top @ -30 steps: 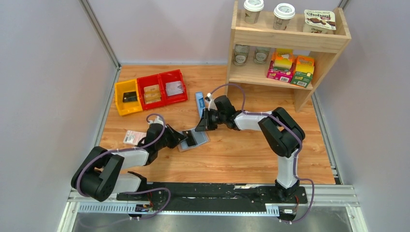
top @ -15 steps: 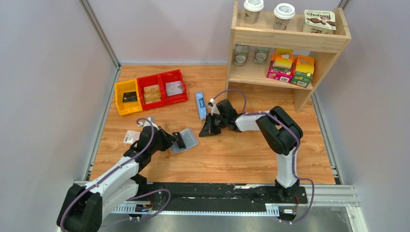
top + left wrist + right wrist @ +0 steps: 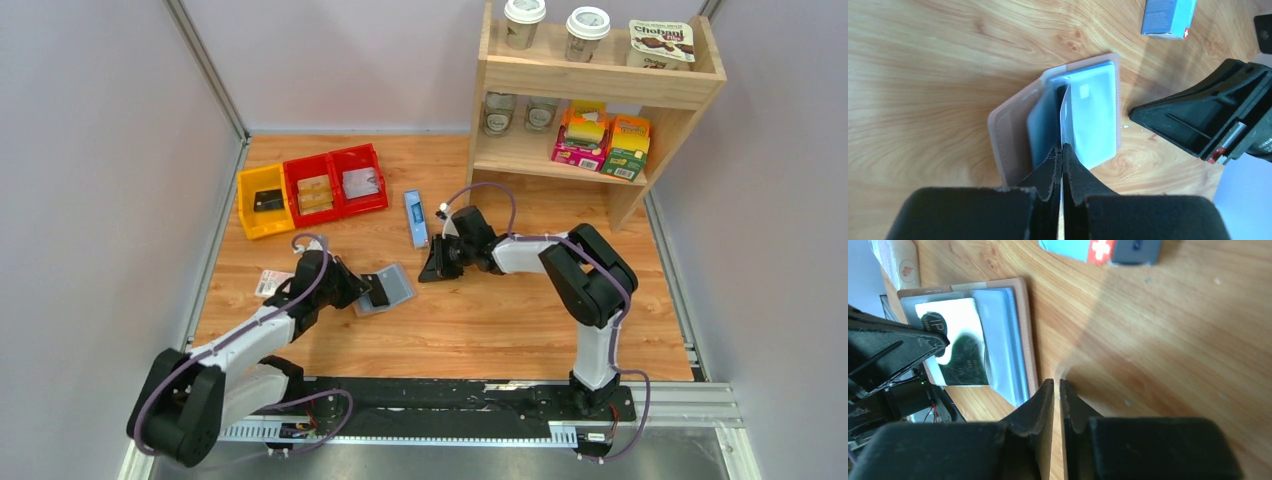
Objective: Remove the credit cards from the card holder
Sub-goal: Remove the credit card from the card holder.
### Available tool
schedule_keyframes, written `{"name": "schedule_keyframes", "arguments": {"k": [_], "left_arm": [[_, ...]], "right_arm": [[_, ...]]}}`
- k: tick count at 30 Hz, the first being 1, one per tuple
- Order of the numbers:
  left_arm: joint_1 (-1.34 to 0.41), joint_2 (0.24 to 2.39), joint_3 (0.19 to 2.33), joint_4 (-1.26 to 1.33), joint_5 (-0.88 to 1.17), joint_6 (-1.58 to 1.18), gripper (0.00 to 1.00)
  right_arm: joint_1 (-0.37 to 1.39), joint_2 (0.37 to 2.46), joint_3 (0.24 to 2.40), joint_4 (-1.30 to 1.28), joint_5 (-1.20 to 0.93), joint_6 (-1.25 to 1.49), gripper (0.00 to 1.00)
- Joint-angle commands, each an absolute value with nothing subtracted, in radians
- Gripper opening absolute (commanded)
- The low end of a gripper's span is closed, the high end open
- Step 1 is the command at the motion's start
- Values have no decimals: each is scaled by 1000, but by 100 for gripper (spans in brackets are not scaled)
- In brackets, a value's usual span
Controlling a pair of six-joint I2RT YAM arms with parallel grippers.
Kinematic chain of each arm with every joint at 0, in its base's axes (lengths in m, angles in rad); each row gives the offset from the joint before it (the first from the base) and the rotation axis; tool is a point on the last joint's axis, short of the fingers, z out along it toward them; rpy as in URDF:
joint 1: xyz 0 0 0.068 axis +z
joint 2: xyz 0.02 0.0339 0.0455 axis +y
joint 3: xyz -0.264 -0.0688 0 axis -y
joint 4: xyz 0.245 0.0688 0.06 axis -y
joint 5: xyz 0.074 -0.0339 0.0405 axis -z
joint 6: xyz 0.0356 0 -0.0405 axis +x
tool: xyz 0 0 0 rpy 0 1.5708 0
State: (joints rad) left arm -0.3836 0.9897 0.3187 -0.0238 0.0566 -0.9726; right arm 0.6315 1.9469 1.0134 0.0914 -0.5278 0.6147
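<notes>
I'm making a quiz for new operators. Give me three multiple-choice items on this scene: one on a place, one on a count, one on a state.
1. Where is the blue box? A on the table, beyond the holder; B inside the holder; C under the holder.
2. How many red bins? A one; B three; C two.
3. The left gripper is: A wide open; B shut on a card; C shut on the box.
Answers: A, it lies on bare wood past the holder; C, two red bins stand side by side; B, its fingers pinch the card edge-on.
</notes>
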Motion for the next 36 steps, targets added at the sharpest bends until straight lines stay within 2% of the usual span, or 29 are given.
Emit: {"name": "schedule_keyframes", "arguments": {"k": [1, 6, 10, 17, 25, 36], "left_arm": [[-391, 1144, 348, 229, 213, -992, 0], [-460, 1351, 458, 333, 258, -997, 0], [-497, 1437, 497, 385, 262, -1008, 0], [-503, 1499, 517, 356, 259, -953, 2], [-502, 1493, 613, 112, 249, -859, 20], [-505, 1489, 696, 17, 278, -795, 26]], "right_arm": [[626, 1823, 962, 49, -423, 574, 15], [626, 1715, 914, 107, -423, 587, 25], [626, 1723, 925, 117, -445, 598, 33], [621, 1818, 946, 124, -434, 621, 32], [618, 1868, 922, 109, -425, 603, 29], [620, 1884, 922, 106, -426, 597, 27]]}}
